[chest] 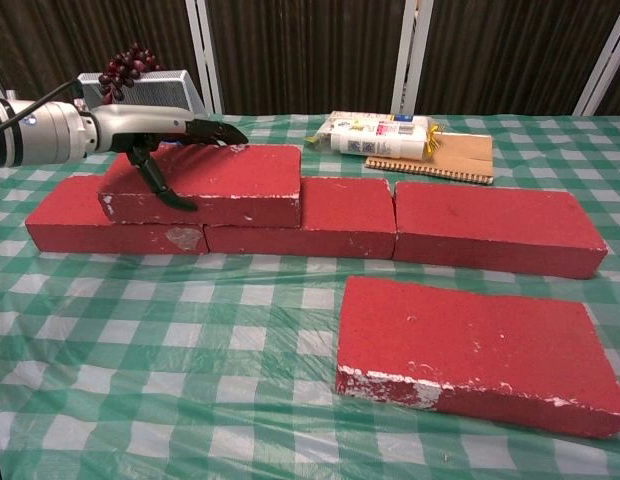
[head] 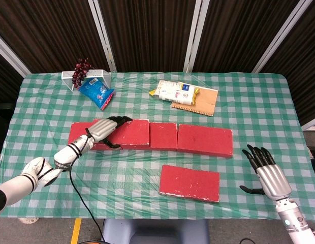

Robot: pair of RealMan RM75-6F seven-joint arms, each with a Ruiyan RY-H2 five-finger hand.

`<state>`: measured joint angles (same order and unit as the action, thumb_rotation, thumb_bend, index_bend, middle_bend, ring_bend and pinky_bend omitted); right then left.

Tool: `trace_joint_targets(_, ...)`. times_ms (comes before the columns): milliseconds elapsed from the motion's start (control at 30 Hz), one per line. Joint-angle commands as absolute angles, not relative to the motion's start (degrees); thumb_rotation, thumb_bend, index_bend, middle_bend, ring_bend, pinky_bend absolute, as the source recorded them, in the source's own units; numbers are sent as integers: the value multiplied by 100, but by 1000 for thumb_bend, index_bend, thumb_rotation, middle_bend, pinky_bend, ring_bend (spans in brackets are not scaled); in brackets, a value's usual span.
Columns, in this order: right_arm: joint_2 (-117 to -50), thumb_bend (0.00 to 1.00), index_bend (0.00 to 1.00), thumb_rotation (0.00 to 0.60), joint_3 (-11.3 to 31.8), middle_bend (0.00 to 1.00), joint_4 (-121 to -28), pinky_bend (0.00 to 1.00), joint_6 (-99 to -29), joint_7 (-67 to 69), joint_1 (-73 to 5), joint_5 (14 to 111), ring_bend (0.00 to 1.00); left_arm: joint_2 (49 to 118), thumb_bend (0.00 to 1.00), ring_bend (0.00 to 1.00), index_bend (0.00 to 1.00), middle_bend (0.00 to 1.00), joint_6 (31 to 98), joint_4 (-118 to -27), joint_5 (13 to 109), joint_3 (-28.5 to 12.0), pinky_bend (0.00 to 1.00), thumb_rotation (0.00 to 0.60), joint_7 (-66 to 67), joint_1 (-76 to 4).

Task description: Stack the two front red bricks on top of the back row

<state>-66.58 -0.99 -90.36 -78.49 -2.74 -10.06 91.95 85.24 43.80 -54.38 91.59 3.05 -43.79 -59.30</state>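
Head view looks steeply down over the whole table (head: 249, 96); chest view faces level and close; both share the bricks (head: 203, 140).

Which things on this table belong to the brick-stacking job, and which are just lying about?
Job:
stacked brick, gripped by the left hand
back row bricks
front brick, flat on the cloth
right hand, holding nothing

Lying about:
grapes
wire basket
blue packet
white packet
cardboard
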Motion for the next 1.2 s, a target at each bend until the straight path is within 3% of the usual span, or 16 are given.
trace_joint_targets(33, -6658, 99, 0, 543, -96, 0, -9039, 0, -7850, -280, -1005, 9191, 0, 8522, 249, 32, 0, 111, 4373, -5438, 9162, 310, 119, 600, -4443, -5930)
trace_joint_targets(233, -6669, 100, 0, 543, -91, 0, -9040, 0, -7852, -302, -1002, 9181, 0, 8522, 231, 0, 0, 7, 4397, -5424, 9191, 319, 58, 600, -4497, -5930)
trace_joint_targets(667, -6699, 102, 0, 543, -104, 0, -9018, 0, -7894, -263, -1004, 9260, 0, 8364, 230, 0, 0, 0, 4753, -5680, 9258, 283, 54, 600, -4353, -5825)
trace_joint_targets(800, -6719, 102, 0, 542, -229, 0, -9014, 0, -7846, 148, -1074, 9517, 0, 8070, 228, 0, 0, 0, 5518, -6105, 9362, 285, 53, 600, -3767, -5464)
trace_joint_targets(967, -6934, 102, 0, 539, -385, 0, -9005, 0, -7598, 1097, -1297, 9798, 0, 7586, 245, 0, 0, 0, 6572, -6913, 9246, 492, 52, 600, -2134, -4469)
trace_joint_targets(1200, -7298, 102, 0, 539, -386, 0, -9348, 0, -6692, 1135, -1774, 9646, 0, 7635, 254, 0, 0, 0, 7567, -7240, 9051, 963, 52, 600, -1216, -3070)
